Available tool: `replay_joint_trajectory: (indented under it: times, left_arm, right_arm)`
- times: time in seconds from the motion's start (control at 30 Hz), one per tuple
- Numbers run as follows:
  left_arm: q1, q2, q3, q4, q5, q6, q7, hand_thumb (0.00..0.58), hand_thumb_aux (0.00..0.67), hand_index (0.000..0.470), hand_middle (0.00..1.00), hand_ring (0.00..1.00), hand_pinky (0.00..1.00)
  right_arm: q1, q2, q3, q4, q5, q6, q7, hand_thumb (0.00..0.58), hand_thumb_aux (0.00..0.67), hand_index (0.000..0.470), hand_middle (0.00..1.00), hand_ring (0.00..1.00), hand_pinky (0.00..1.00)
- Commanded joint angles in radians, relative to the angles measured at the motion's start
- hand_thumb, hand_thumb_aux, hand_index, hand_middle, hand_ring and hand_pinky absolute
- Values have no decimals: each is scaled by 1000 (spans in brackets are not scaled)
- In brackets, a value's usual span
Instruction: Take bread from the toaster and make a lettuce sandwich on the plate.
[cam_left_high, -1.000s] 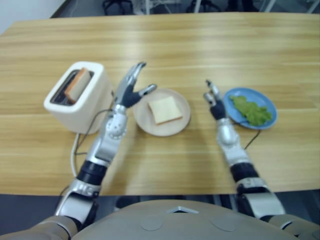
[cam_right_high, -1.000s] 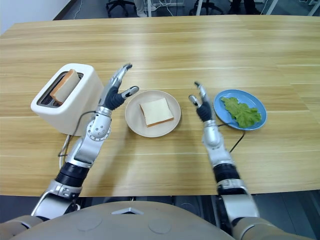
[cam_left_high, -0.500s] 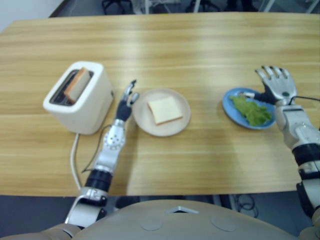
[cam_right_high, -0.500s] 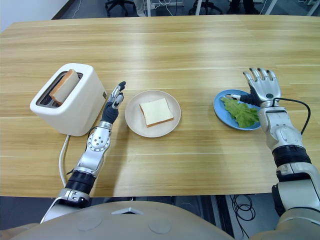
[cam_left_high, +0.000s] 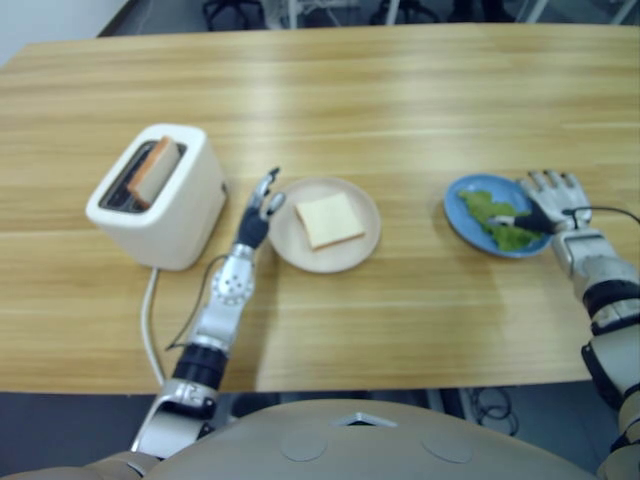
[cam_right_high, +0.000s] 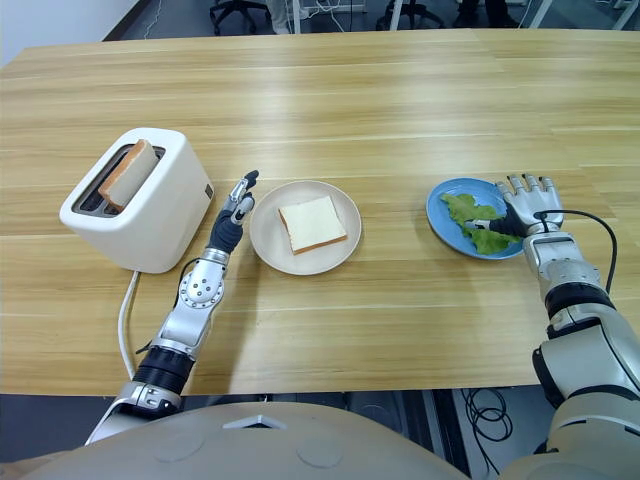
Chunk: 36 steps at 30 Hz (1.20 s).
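While one slice of bread (cam_right_high: 127, 170) stands upright in the nearer slot of the white toaster (cam_right_high: 150, 215) at the left of the wooden table (cam_right_high: 400, 100), a second slice (cam_right_high: 312, 223) lies flat in the middle of the beige plate (cam_right_high: 268, 245), which sits just right of the toaster. The left hand (cam_right_high: 232, 215) hovers in the gap between the toaster and that plate, fingers straight and held close together, pointing toward the far side and holding nothing; it touches neither of them. Well apart to the right, a blue plate (cam_right_high: 436, 212) carries the lettuce (cam_right_high: 470, 225), a crumpled green leaf. The right hand (cam_right_high: 525, 200) is at the right rim of this blue plate, its fingers extended and slightly fanned toward the far side, its thumb reaching left onto the edge of the lettuce, with no closed grip to be seen. The toaster's pale cord (cam_right_high: 125, 310) trails toward the near edge of the table.
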Motion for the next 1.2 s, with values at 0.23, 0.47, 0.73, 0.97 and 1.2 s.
replay_joint_trajectory:
  times: [0.23,0.47,0.73,0.97,1.2]
  left_arm:
    - [13,-3,-12,3,24,19,1,0,0,0,0,0,0]
    - [14,-8,-13,4,36,21,2,0,0,0,0,0,0]
    - [14,-9,-13,4,41,24,0,0,0,0,0,0,0]
    - [13,-9,-16,3,43,26,-2,0,0,0,0,0,0]
    - [12,-11,-19,7,44,27,-3,0,0,0,0,0,0]
  right_arm:
    - [-6,18,56,40,38,-13,0,0,0,0,0,0,0]
    - [-3,27,82,59,49,-16,0,0,0,0,0,0,0]
    - [0,33,109,85,63,-22,15,449,352,242,0,0,0]
    - [0,34,126,99,85,-27,24,580,670,460,0,0,0]
    - [-1,33,129,104,101,-31,25,580,670,460,0,0,0]
